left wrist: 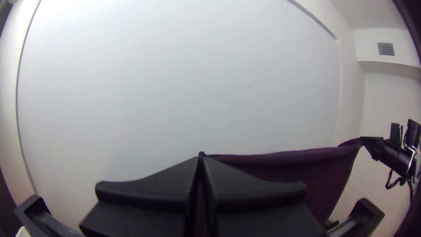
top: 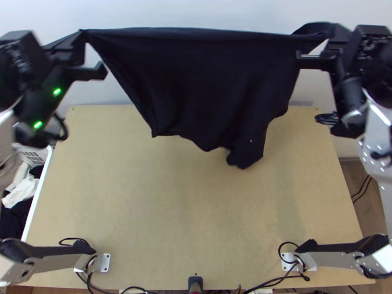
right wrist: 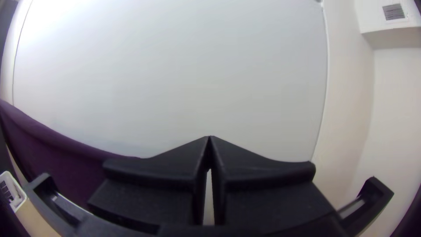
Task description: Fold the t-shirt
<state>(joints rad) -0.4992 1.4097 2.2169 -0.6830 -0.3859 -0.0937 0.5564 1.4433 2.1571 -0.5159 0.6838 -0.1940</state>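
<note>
T-shirt (top: 196, 83) in grip of left tool (top: 82, 35) and, seemingly, right tool (top: 331, 36); loose lower folds (top: 246, 149) in top view

T-shirt (top: 196, 83), upper centre of top view: solid black, tiny white speck at lower right part; dark purple in both wrist views. Left gripper (top: 82, 33), upper left, and right gripper (top: 330, 35), upper right: black. Two lights (top: 57, 91) at upper left: bright green. Tabletop (top: 147, 210), centre: pale tan. Basket (top: 35, 201), left edge: white, grid-patterned wall; inside, white cloth (top: 23, 190) and black cloth (top: 13, 220). Cables (top: 274, 281), bottom edge: black. Floor (top: 349, 179), right edge: brown. Vent (left wrist: 386, 49), upper right of left wrist view: grey, striped.
</note>
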